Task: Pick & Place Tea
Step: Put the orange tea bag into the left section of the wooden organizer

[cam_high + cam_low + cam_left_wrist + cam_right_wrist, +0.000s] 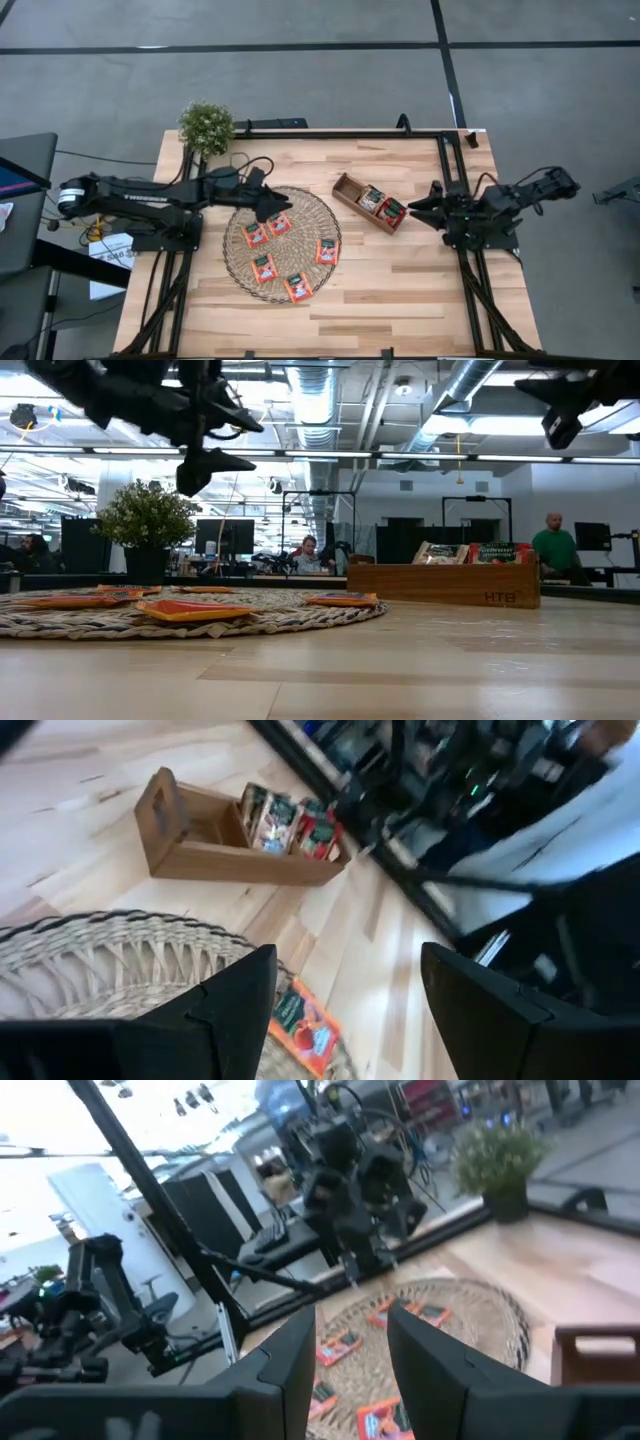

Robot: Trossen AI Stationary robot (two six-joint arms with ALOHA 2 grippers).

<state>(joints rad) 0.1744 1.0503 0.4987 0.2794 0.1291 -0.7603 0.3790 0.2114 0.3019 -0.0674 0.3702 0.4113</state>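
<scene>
While your left pincer (pixel 283 207) hangs over the far part of the round wicker mat (pixel 236 262), its fingers (pixel 232 1005) stand wide apart with nothing between them; in the low view it sits clearly above the mat, touching nothing. Just below it in the high view you have five red-orange tea sachets (pixel 279 224) lying flat on the mat: two close together near the pincer, one toward the mat's right edge, and two nearer the front edge. From the left wrist view you can see one of those sachets on the weave between the fingers, right at the mat's rim.

Your right pincer (pixel 414 207) is raised off the bench (pixel 400 290), beside the right end of the brown wooden tray (pixel 347 187) and apart from it. Its fingers (pixel 290 1365) are parted by a modest gap, and the right wrist view shows that gap empty, with only the mat and sachets far beyond it.

You will find more tea in the tray: two sachets (pixel 382 205) stand on edge in the compartments at its right end, one greenish and pale, one redder. The tray's left end, nearer the mat, holds nothing you can make out. The tray lies at a slant just right of the mat, not touching it.

A small potted plant (pixel 206 125) stands at the bench's far left corner. Across the room behind the bench, the low view shows people seated or standing at desks.
</scene>
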